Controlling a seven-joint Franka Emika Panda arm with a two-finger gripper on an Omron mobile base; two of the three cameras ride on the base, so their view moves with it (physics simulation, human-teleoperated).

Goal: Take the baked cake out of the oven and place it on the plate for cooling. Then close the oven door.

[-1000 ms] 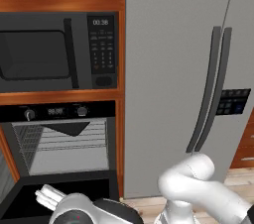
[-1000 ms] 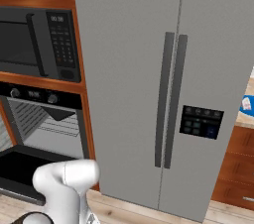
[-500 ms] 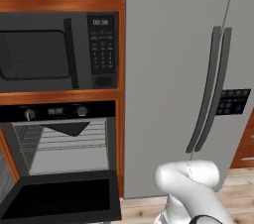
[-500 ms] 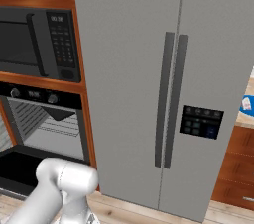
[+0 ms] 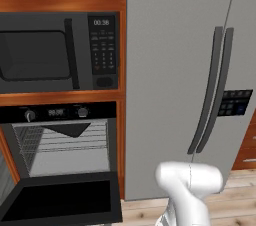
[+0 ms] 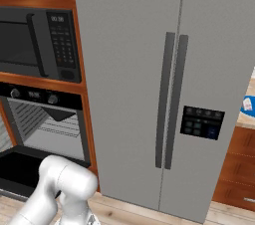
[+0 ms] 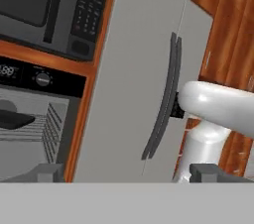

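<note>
A tall grey refrigerator [image 5: 185, 70] stands right of the wood-framed microwave [image 5: 60, 52] and, below it, the oven [image 5: 62, 140], whose wire racks show. The oven door [image 5: 62, 200] hangs open, lowered flat in front. In the hand view the claw [image 7: 126, 172] is spread wide, holding nothing.

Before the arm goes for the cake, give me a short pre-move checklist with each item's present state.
1. Oven door down and open: ok.
2. Oven racks visible, cavity reachable: ok.
3. Cake located on a rack: cannot tell; none of the views shows it clearly.
4. Tool open, nothing between its fingertips: ok.
5. Tool aimed at the oven: not ok; the hand view faces mostly the fridge, oven off to its left.
6. Plate located for the drop-off: cannot tell.
</note>
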